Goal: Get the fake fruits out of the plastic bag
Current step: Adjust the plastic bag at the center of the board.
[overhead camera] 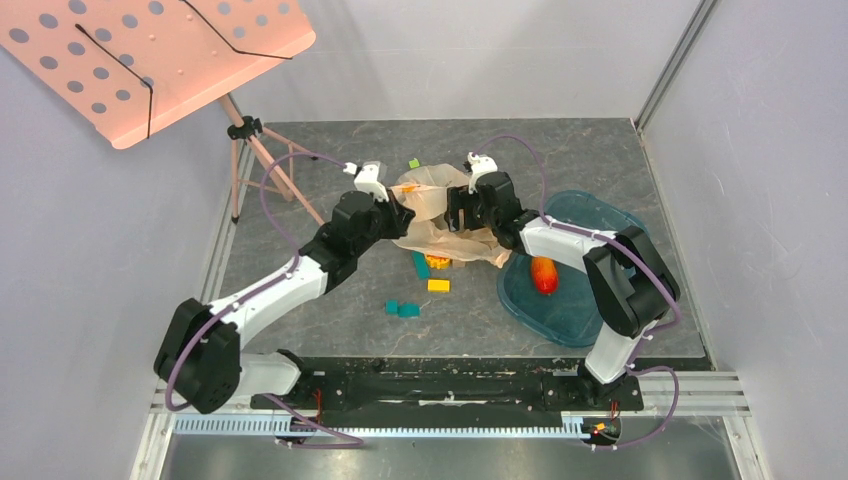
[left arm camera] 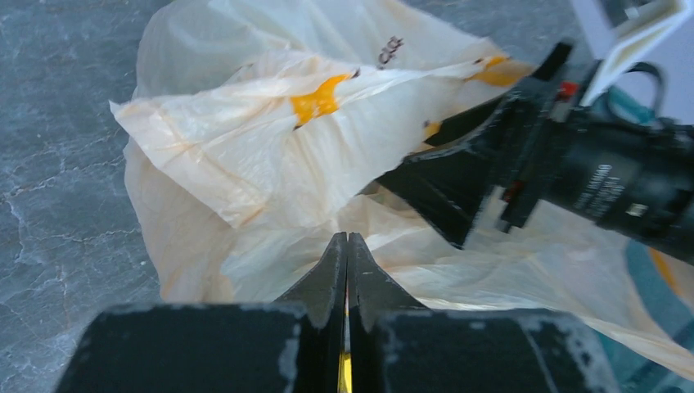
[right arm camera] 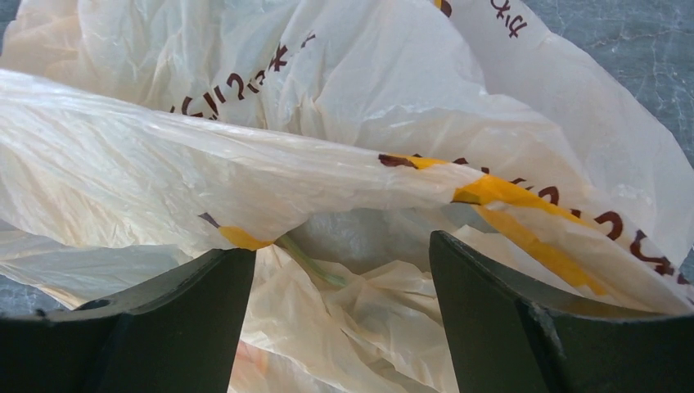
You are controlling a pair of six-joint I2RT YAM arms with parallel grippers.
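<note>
The pale peach plastic bag (overhead camera: pixel 432 212) lies crumpled mid-table between both grippers. My left gripper (overhead camera: pixel 398 216) is shut at the bag's left edge, its tips (left arm camera: pixel 347 244) holding nothing. My right gripper (overhead camera: pixel 457 212) is open at the bag's right side, its black body showing in the left wrist view (left arm camera: pixel 565 164). Its jaws (right arm camera: pixel 344 270) stand wide apart around the folds of the bag (right arm camera: pixel 245 180), holding nothing. The glossy orange-red fruit (overhead camera: pixel 544 273) lies outside the bag in the teal tray (overhead camera: pixel 585 322). The green-brown fruit is hidden; only a thin green streak (right arm camera: pixel 311 262) shows among the folds.
Small blocks lie in front of the bag: teal ones (overhead camera: pixel 402 309), a yellow one (overhead camera: pixel 438 286), another teal one (overhead camera: pixel 421 265), and a green one (overhead camera: pixel 414 163) behind the bag. A pink perforated stand (overhead camera: pixel 160 60) on a tripod (overhead camera: pixel 245 150) stands at the back left. Walls enclose the table.
</note>
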